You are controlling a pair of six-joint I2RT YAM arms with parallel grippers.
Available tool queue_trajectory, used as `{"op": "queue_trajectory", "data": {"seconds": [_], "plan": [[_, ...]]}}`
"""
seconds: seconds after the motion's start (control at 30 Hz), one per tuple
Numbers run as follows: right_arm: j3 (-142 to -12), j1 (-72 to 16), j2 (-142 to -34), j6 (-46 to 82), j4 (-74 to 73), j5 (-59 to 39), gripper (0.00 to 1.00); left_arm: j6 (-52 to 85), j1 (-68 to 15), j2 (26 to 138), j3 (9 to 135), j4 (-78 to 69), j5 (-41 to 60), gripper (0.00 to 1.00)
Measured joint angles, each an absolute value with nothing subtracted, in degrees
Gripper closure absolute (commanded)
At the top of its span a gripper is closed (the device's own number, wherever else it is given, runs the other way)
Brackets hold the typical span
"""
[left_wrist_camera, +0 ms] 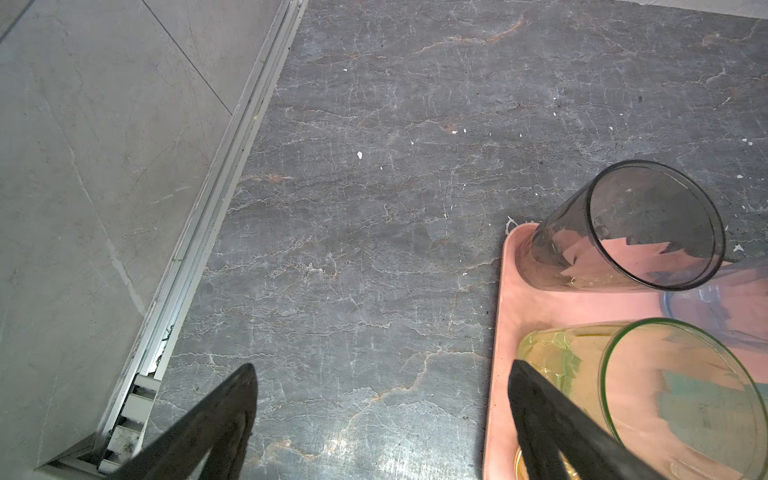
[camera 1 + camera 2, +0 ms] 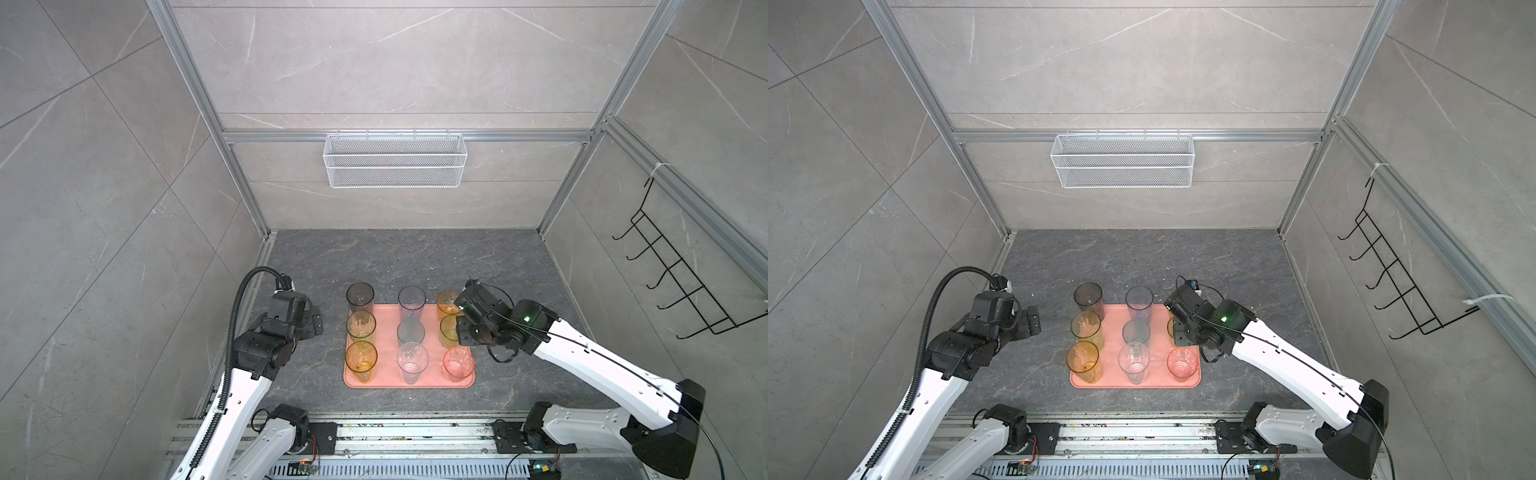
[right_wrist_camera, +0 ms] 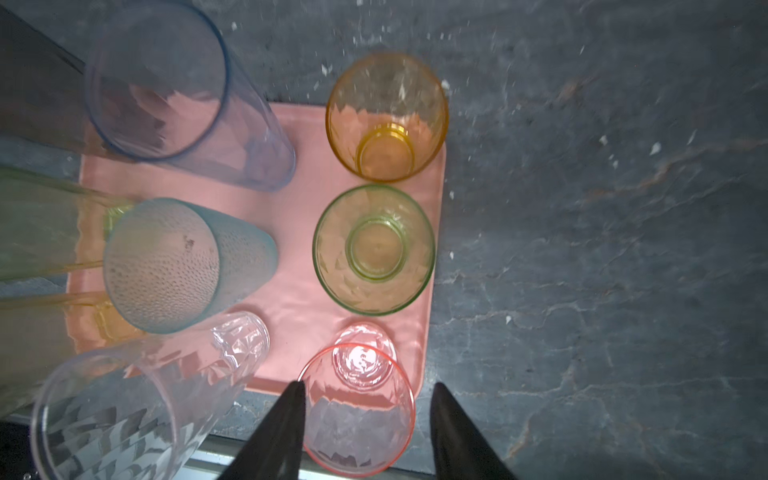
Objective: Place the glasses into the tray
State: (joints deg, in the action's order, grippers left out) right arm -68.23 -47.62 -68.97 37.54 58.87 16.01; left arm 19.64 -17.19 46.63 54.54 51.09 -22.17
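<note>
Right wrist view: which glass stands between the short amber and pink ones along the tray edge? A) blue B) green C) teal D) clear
B: the green glass stands on the tray between the amber glass and the pink glass.

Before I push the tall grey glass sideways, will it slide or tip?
Likely tip: the grey glass is tall with a narrower base, so a high push may topple it. Its wall looks smooth and thin, so probably light and slippery. Its base sits at a corner of the tray, whose raised rim could catch it.
</note>
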Motion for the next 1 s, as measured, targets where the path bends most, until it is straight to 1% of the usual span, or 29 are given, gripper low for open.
{"op": "queue_trajectory", "data": {"seconds": [0.1,0.23,0.33,0.47,0.6,0.7,0.87,1.0], "plan": [[-71.26,-47.62,-67.75,34.74,58.81,20.16,0.43,20.27,-17.19,47.55,56.05,51.46,-22.39,0.05],[-73.08,-47.44,-65.93,30.57,56.69,26.20,0.33,21.78,-17.19,48.34,58.37,51.07,-22.41,0.04],[-72.95,-46.19,-64.40,27.24,52.99,30.81,0.26,22.81,-17.19,48.38,58.48,50.09,-23.07,0.00],[-69.10,-42.44,-61.89,23.00,44.42,36.32,0.14,23.66,-17.19,48.58,56.49,44.62,-27.62,0.00],[-62.04,-36.10,-60.27,19.90,34.50,38.37,0.05,23.05,-17.19,48.73,48.18,34.33,-35.27,0.00],[-57.04,-30.41,-60.55,19.16,28.14,38.85,0.02,20.45,-17.08,49.50,39.62,24.47,-41.06,0.00],[-47.20,-22.81,-62.61,17.32,14.33,40.12,0.01,11.97,-16.05,54.57,27.18,3.11,-47.24,0.00],[-39.07,-18.33,-67.57,13.72,1.91,39.42,0.01,8.60,-12.75,62.46,22.52,-8.99,-48.38,0.01]]}}
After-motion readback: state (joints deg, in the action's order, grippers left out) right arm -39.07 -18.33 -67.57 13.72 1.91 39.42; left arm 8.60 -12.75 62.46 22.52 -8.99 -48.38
